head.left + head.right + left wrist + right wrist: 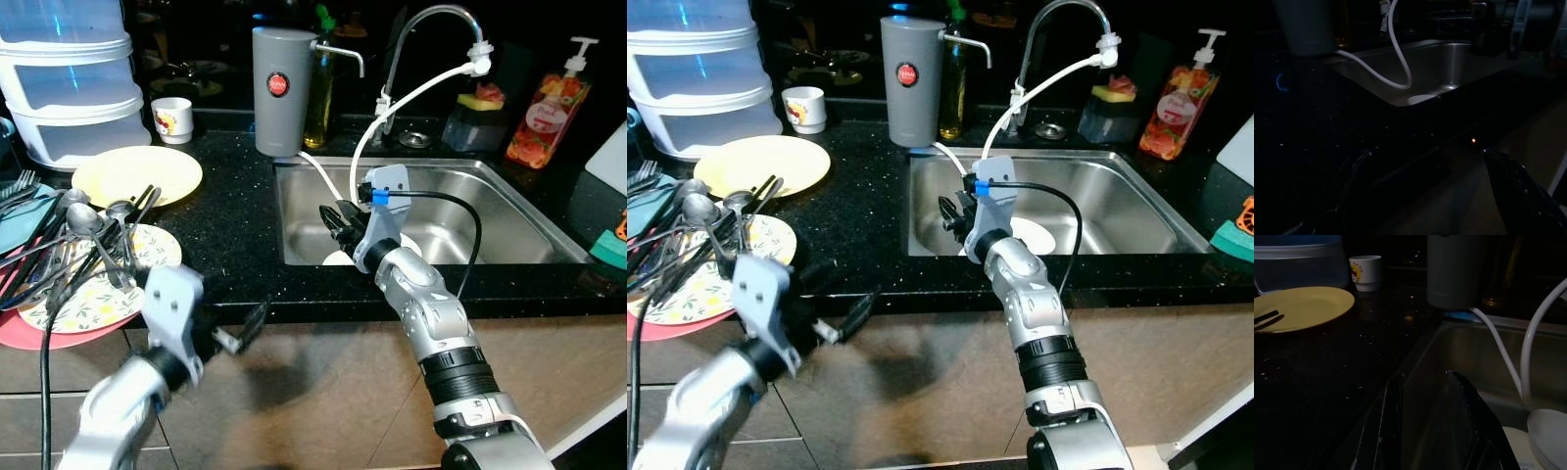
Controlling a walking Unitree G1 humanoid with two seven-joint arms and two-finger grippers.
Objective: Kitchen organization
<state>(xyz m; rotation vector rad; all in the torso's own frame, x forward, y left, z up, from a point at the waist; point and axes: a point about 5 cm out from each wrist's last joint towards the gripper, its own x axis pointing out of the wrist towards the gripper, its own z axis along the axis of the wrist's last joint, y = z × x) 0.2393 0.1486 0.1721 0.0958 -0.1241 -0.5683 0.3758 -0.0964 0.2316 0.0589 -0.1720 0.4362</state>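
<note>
- Eye views: right claw [338, 217], parted and empty, hangs over the sink's [509, 211] left edge; white plate [1031, 236] lies just beyond, nearer this arm
- Left wrist view: left claw [1430, 186] open, by the worktop [235, 230] front

White hose [1396, 58] over dim sink [1459, 63]

A black, speckled tabletop [230, 225] runs across the scene, with a stainless steel sink [509, 211] set into it toward its right side. A curved chrome faucet [431, 24] rises at the sink's back edge. Behind the tabletop the room falls into darkness. Below the tabletop's front edge are brown cabinet fronts [323, 392], lit more brightly than the surface above.
</note>
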